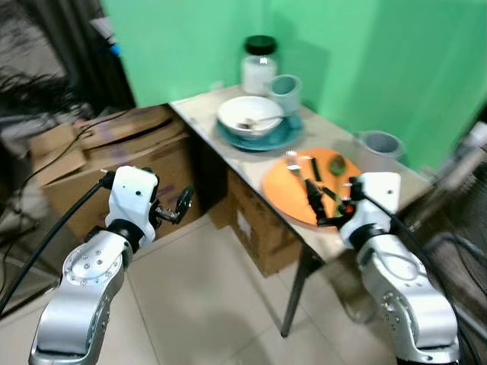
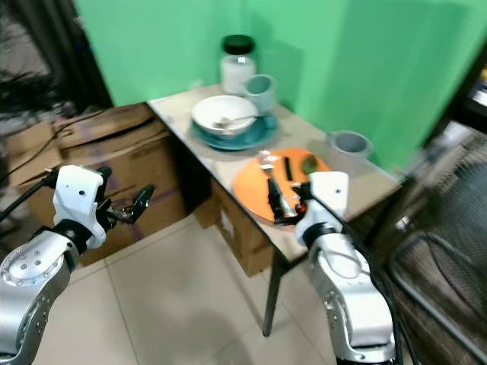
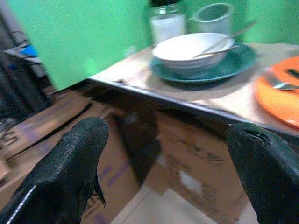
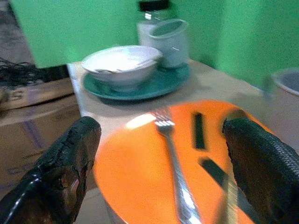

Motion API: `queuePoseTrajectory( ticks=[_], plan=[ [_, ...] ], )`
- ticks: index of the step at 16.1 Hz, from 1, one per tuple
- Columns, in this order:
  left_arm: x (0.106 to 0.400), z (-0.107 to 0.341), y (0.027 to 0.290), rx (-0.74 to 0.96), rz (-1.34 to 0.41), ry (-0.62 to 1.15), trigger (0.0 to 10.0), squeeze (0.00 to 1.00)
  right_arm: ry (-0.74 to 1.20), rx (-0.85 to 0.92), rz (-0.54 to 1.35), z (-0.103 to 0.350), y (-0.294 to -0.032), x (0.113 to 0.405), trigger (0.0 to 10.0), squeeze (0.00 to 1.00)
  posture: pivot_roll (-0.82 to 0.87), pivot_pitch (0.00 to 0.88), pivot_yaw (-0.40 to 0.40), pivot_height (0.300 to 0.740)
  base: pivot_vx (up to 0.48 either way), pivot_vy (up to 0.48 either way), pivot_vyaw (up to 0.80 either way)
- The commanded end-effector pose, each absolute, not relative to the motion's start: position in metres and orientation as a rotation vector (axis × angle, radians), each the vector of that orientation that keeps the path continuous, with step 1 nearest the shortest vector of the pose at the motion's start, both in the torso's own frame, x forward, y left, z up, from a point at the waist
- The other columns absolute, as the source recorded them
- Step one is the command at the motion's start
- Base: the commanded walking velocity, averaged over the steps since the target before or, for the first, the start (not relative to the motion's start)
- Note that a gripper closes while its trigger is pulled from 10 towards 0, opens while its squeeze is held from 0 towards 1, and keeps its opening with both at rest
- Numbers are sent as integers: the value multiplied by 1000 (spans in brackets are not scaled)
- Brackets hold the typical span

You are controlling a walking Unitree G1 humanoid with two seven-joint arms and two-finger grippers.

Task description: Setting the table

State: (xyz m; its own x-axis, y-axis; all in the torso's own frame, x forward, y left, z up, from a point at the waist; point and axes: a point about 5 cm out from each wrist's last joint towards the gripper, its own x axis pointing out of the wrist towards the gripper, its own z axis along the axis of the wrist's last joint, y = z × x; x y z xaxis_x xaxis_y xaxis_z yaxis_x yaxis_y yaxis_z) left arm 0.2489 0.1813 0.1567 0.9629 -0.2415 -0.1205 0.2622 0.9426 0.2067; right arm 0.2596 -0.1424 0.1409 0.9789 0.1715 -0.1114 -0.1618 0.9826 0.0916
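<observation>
Currently I am holding my right pincer (image 1: 326, 204) wide over the orange plate (image 4: 135, 163), its fork (image 4: 174, 154) needing laying; left pincer (image 1: 180, 205) wide, idle.

2 head eyes down on the table (image 1: 228, 156); 2 wrist cameras low, close, the right toward its orange plate (image 4: 140, 172), the left toward its white bowl.

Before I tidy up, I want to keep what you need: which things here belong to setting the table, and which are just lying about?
For the job:
orange plate
fork
white bowl
teal plate
mug
grey cup
jar
right claw, open over the orange plate

Lying about:
cardboard boxes
black cables
</observation>
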Motion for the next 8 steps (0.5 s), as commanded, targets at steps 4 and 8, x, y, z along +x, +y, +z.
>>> queuePoseTrajectory(
  ticks=[4, 8],
  plan=[
    [250, 157, 180, 238, -266, 86, 10000, 0, 94, 42, 195, 143, -136, 262, 10000, 0, 101, 0, 30, 740, 333, 0, 0],
    [253, 160, 176, 252, -293, 74, 10000, 0, 95, 44, 196, 142, -136, 262, 10000, 0, 99, 0, 32, 740, 333, 0, 0]
  ],
)
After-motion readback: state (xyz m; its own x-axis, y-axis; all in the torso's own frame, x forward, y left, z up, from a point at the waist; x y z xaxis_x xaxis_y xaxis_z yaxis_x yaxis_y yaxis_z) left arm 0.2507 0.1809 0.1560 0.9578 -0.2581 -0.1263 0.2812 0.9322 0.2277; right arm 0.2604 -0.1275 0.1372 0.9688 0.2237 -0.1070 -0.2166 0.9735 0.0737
